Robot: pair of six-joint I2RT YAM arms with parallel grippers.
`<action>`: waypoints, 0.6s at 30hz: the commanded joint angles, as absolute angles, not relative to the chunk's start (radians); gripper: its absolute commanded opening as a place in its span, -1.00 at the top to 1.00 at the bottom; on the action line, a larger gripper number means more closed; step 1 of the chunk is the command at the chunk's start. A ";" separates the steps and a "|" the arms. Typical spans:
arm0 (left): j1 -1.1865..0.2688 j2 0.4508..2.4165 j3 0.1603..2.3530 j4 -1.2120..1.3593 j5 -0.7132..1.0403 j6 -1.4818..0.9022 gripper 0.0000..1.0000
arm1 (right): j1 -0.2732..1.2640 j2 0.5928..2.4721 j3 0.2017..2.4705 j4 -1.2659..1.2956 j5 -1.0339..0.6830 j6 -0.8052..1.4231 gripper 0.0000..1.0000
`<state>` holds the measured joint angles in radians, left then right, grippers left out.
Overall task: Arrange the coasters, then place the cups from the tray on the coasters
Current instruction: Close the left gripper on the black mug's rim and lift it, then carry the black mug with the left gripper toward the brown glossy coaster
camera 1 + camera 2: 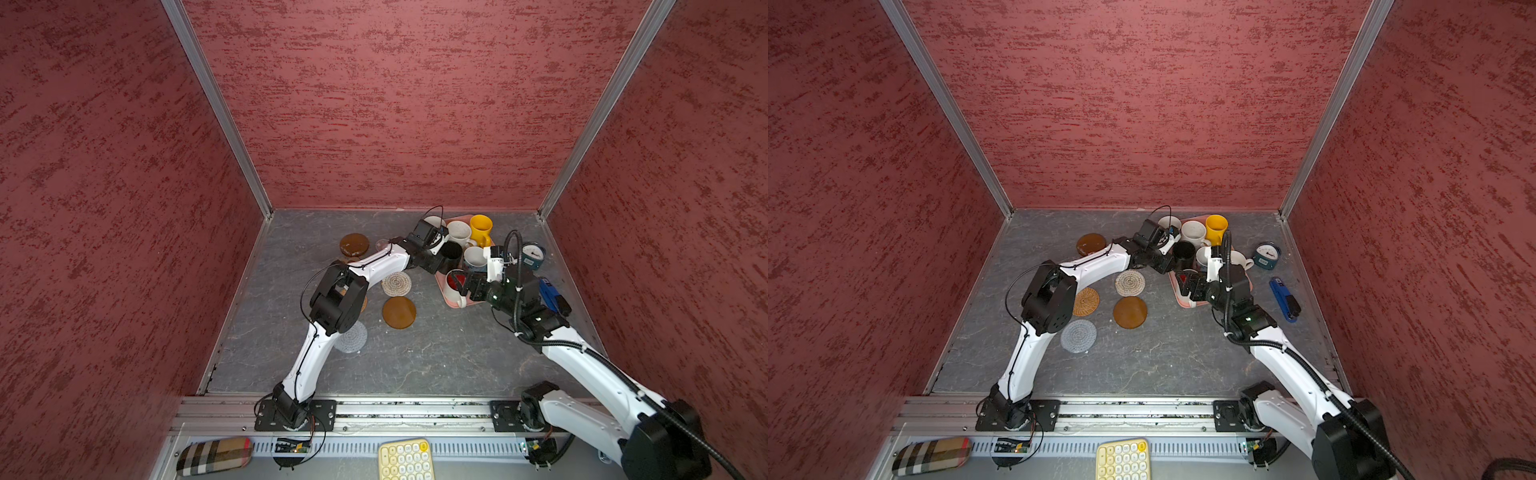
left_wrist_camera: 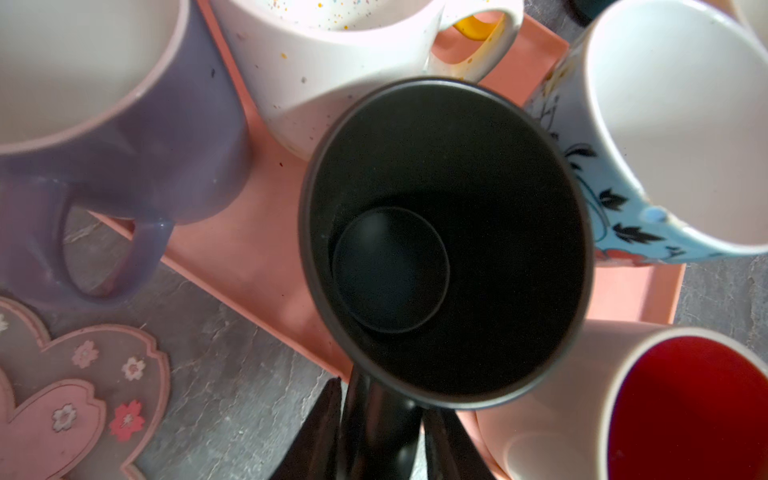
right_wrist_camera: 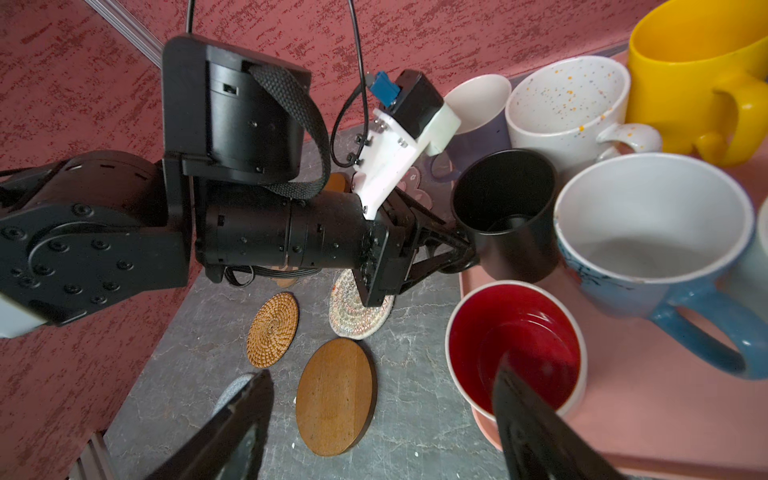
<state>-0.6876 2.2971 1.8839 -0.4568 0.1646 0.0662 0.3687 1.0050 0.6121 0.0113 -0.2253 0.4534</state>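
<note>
Clamping narrow left pincer (image 3: 467, 253) on the handle of black cup (image 3: 505, 216), at tray (image 3: 665, 415) edge facing the coasters (image 3: 334, 395). Hovering above red-inside cup (image 3: 515, 345) on same tray with right pincer (image 3: 382, 374), spread wide. Reading nothing from clock (image 1: 532, 254) dial beside tray: print too small.

Soft bright light, faint shadows, blown-out glare on speckled white cup (image 2: 332, 62), wide-angle distortion at edges, foreground blurred.

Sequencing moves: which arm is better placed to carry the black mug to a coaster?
Left. The left gripper flanks the handle of the black mug, with the coasters on its side. The right gripper, open, hovers above the red-lined mug.
</note>
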 commanded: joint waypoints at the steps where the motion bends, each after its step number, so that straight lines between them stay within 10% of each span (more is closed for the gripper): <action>1: -0.692 2.336 1.919 -0.460 0.162 0.067 0.33 | 0.358 0.991 0.600 0.046 -0.239 0.454 -0.67; 18: -0.692 2.391 1.976 -0.490 0.147 0.063 0.55 | 0.355 0.994 0.592 0.052 -0.225 0.457 -0.75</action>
<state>-0.6956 2.3688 1.9526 -0.4767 0.1581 0.0643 0.3634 1.0019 0.6044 0.0185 -0.2249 0.4564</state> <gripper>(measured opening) 0.230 0.873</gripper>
